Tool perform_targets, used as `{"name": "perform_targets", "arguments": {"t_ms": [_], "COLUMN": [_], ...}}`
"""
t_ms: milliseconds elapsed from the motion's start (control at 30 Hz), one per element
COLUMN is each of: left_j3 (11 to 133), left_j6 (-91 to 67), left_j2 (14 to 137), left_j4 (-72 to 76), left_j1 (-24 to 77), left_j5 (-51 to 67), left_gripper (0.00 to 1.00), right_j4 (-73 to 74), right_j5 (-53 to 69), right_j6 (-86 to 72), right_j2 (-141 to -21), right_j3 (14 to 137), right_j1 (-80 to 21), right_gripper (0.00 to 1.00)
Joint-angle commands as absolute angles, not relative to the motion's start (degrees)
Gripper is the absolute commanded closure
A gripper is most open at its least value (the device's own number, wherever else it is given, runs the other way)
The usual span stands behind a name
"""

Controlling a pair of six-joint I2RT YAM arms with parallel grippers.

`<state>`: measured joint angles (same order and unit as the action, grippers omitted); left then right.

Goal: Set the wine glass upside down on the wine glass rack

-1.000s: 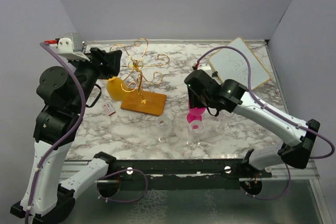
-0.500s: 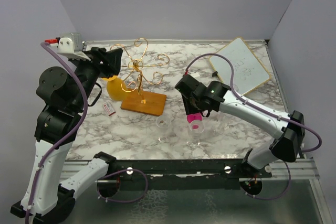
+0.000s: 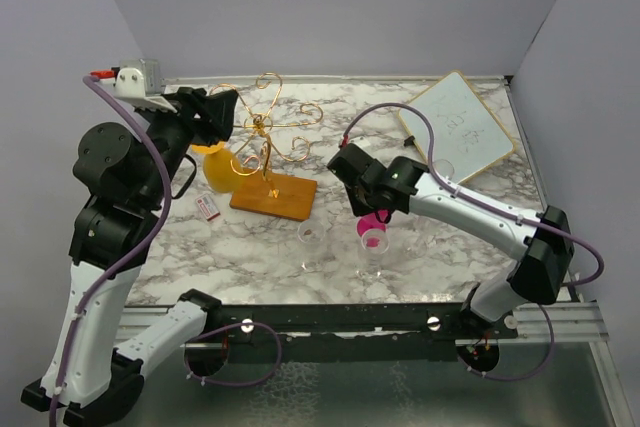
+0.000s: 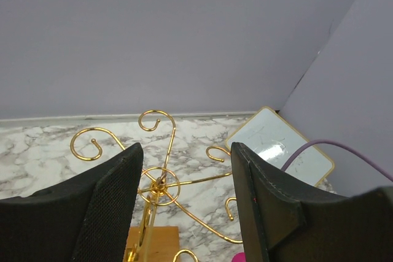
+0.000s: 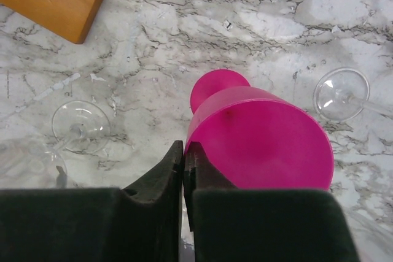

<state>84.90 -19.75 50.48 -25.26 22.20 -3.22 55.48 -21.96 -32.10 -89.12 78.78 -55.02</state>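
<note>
The wine glass rack (image 3: 268, 143) is gold wire with curled arms on an orange-brown wooden base (image 3: 273, 196), left of centre. Its hub (image 4: 158, 185) shows between my left gripper's fingers (image 4: 116, 200). My left gripper (image 3: 222, 112) hovers open beside the rack's top, holding nothing. A pink wine glass (image 3: 373, 228) stands right of the base. In the right wrist view the pink wine glass (image 5: 261, 139) sits just right of my right gripper (image 5: 184, 151). That gripper's fingers are pressed together with the pink glass's rim between them. Seen from above, my right gripper (image 3: 369, 211) is at the glass's far edge.
A clear glass (image 3: 312, 233) stands near the base's front corner. Two clear glass feet (image 5: 80, 127) (image 5: 341, 93) lie either side of the pink one. A yellow vessel (image 3: 220, 169) sits left of the rack, a whiteboard (image 3: 458, 125) at back right, a small card (image 3: 208, 209) on the left.
My right gripper has closed from open while its arm moved down to the pink glass. The left arm has barely shifted.
</note>
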Motion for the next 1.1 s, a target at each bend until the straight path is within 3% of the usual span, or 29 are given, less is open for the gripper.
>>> {"name": "perform_targets", "arguments": {"t_ms": [0, 267, 733, 1067], "left_j3": [86.2, 87.01, 85.29, 85.91], "left_j6": [-19.83, -25.87, -45.33, -52.31], "left_j2": [51.3, 54.72, 62.66, 70.39], "left_j4": [-22.54, -20.16, -4.87, 4.39], "left_j1": [22.09, 22.13, 22.23, 32.29], "left_j5": [0.23, 4.34, 22.57, 19.32], "left_gripper": [0.38, 0.38, 0.26, 0.24], "right_j4": [51.52, 42.85, 21.29, 2.52], "right_j5": [-25.95, -31.77, -45.41, -45.34], "right_j6": [-31.16, -31.21, -27.09, -20.25], "right_j2": [-85.81, -76.01, -60.13, -56.43], "right_j3": [78.16, 76.12, 71.46, 71.88], "right_j1": [-54.75, -54.76, -54.76, -54.75], "right_gripper": [0.99, 0.99, 0.99, 0.99]}}
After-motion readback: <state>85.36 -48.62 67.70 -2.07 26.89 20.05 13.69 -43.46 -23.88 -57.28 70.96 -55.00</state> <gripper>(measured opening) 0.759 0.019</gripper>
